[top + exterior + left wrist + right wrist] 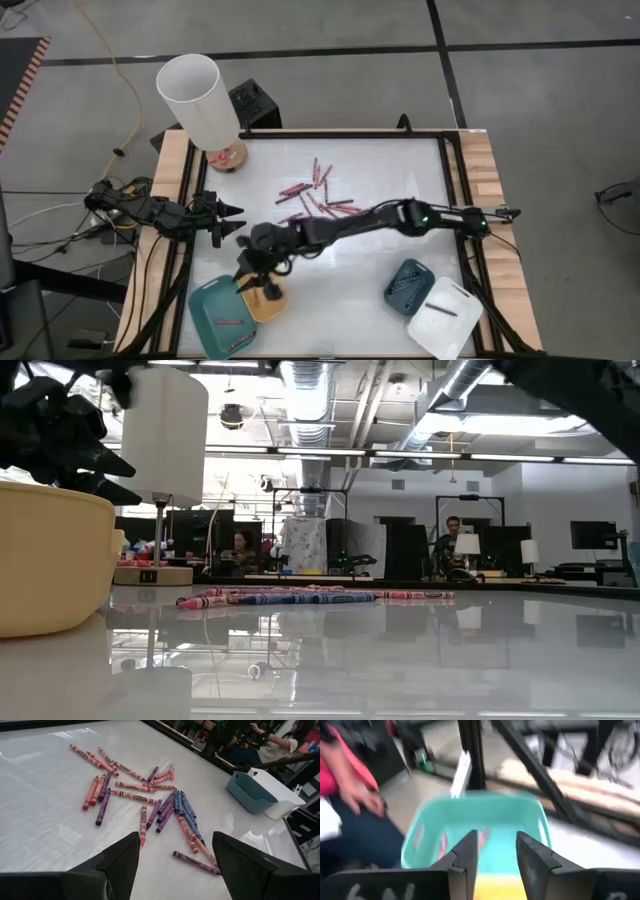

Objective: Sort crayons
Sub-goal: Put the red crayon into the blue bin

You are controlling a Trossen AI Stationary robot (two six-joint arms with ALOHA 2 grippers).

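Observation:
Loose crayons (pixel 315 195) in red, pink, purple and blue lie scattered mid-table; the left wrist view shows them as crayons (pixel 150 800) ahead of my left gripper (pixel 175 840). That left gripper (pixel 235 218) waits open at the table's left edge. My right gripper (pixel 258 275) reaches across to the near left and hangs open above the yellow tray (pixel 268 303), next to the teal tray (pixel 222 318). In the right wrist view my right gripper (pixel 496 840) holds nothing, and pink crayons (pixel 442 845) lie in the teal tray (pixel 470 815) beyond it.
A dark-teal tray (pixel 408 283) and a white tray (pixel 445 318), each holding a crayon, sit at the near right. A lamp with a white shade (pixel 195 100) stands at the far left corner. A person's hand and sleeve (pixel 355 795) show beyond the table.

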